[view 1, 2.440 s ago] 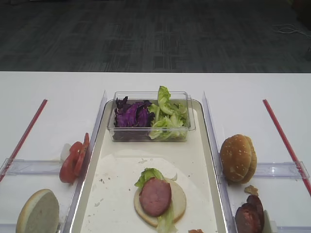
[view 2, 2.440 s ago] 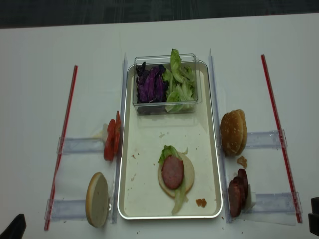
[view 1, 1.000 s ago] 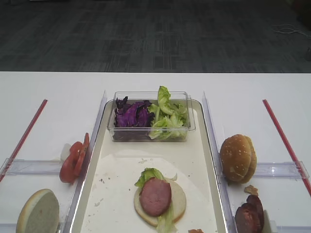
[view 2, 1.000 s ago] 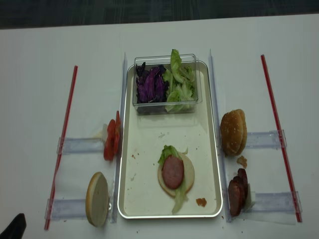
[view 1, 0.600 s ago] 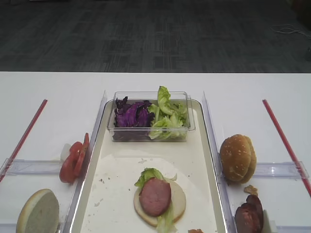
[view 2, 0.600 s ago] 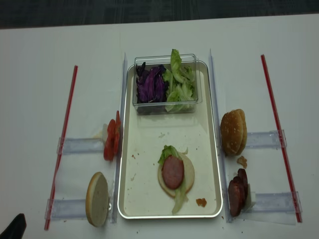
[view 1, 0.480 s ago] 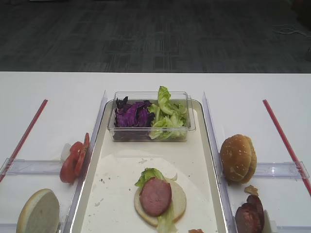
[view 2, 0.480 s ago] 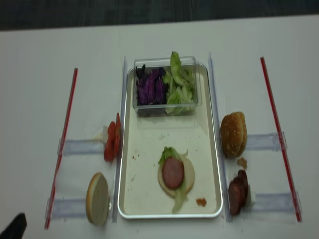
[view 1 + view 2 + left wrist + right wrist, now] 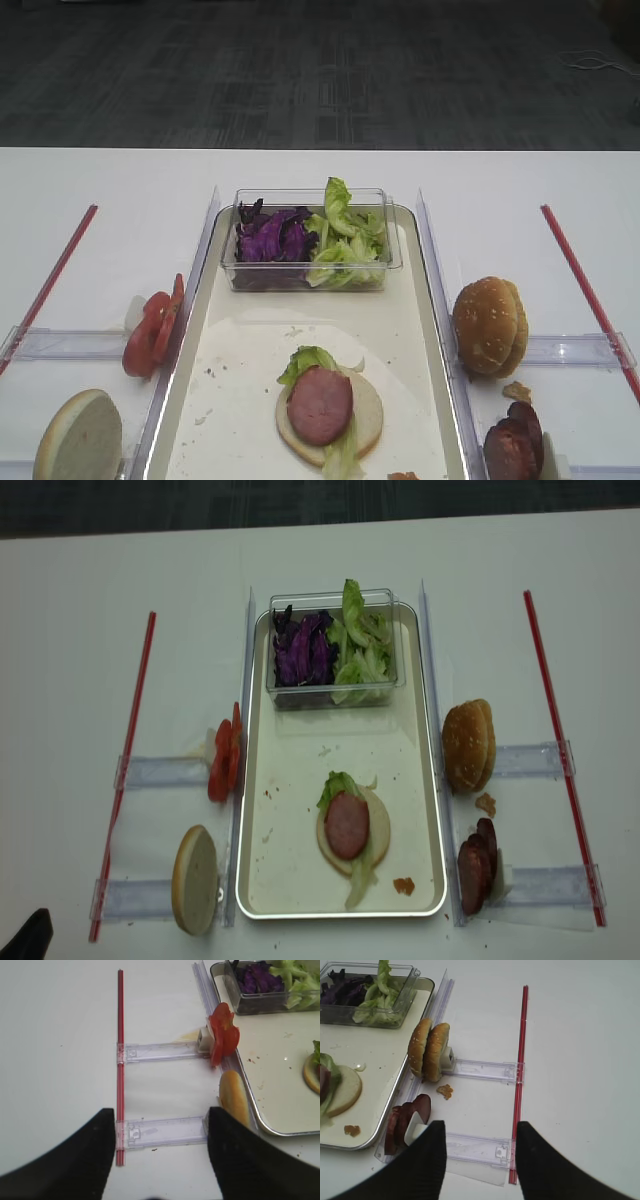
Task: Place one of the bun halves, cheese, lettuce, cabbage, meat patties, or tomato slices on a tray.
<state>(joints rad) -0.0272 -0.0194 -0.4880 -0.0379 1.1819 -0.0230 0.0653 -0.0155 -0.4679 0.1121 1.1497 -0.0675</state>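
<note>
The cream tray (image 9: 290, 880) lies in the middle, its bare floor (image 9: 240, 400) crumbed. On it sits a bun half (image 9: 378, 832) topped with lettuce (image 9: 337, 784) and a pink meat patty (image 9: 347, 825). Sesame bun halves (image 9: 467, 745) and dark meat patties (image 9: 476, 865) stand to its right. Tomato slices (image 9: 224, 760) and another bun half (image 9: 194, 880) stand to its left. Purple cabbage (image 9: 300, 650) fills part of the clear box. No cheese shows. My right gripper (image 9: 480, 1125) hangs open and empty near the patties (image 9: 405, 1122). My left gripper (image 9: 160, 1110) is open and empty beside the bun half (image 9: 233, 1102).
A clear box (image 9: 385, 685) with more lettuce (image 9: 362, 650) sits at the tray's far end. Clear plastic holders (image 9: 160, 772) (image 9: 530, 760) and red strips (image 9: 125, 770) (image 9: 560, 750) flank the tray. A crumb (image 9: 486, 804) lies by the right buns.
The dark edge of my right gripper, seen earlier at the lower right of the top view, has withdrawn out of it. The food has not moved.
</note>
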